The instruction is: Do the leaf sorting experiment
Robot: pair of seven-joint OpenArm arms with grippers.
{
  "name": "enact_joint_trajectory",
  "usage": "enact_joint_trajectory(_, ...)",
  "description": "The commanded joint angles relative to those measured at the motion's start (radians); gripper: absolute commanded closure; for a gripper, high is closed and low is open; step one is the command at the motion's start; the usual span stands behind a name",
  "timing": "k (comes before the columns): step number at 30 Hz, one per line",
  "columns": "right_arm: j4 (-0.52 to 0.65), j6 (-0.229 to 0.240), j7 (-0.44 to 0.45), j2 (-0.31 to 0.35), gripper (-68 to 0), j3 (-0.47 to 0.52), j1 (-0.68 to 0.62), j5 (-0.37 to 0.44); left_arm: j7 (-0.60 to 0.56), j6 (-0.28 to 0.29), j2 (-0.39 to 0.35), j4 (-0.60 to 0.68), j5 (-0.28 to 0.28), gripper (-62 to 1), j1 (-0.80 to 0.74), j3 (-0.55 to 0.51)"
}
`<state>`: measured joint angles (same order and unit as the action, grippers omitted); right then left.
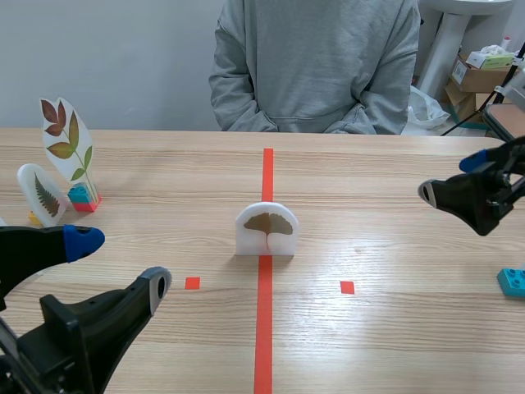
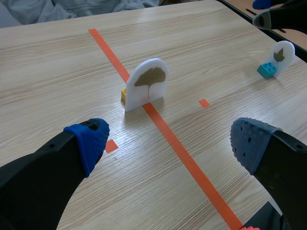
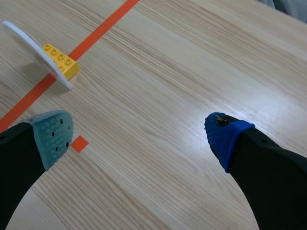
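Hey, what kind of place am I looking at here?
Probably a lab or workroom set up for robot trials: a wooden table marked with orange-red tape, a ginkgo leaf card on it, and cardboard boxes stacked behind the seated person.

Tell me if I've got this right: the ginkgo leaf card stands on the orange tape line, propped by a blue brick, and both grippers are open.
The brick propping the ginkgo leaf card is yellow, not blue, as the right wrist view shows. The card stands on the orange tape line, and left gripper and right gripper are open.
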<state>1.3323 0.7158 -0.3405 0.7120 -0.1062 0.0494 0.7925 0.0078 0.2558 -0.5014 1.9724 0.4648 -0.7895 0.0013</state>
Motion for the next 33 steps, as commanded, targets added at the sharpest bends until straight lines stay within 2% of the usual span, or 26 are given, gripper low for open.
enact_joint_trajectory(1,0.009,0.003,0.019,0.011,-56.0,-0.03,0.055,-0.006,-0.014,0.002,0.002,0.016,0.003,-54.2,-0.005,-0.002)
enact_joint_trajectory(4,-0.008,0.003,0.023,0.01,-56.0,-0.128,0.121,-0.018,-0.014,0.002,0.003,0.016,0.003,-54.2,-0.005,-0.002)
enact_joint_trajectory(9,-0.049,0.003,0.042,-0.013,-56.0,-0.282,0.22,-0.102,-0.014,0.002,0.003,0.016,0.003,-54.2,-0.005,-0.002)
enact_joint_trajectory(16,-0.154,0.003,0.094,-0.096,-56.0,-0.434,0.346,-0.224,-0.014,0.002,0.005,0.016,0.003,-54.2,-0.005,-0.002)
enact_joint_trajectory(28,-0.301,0.002,0.166,-0.262,-56.0,-0.615,0.479,-0.379,-0.014,0.002,0.005,0.016,0.003,-54.2,-0.005,-0.002)
enact_joint_trajectory(33,-0.353,-0.021,0.193,-0.311,-56.0,-0.657,0.504,-0.417,-0.014,0.002,0.005,0.016,0.003,-54.2,-0.005,-0.002)
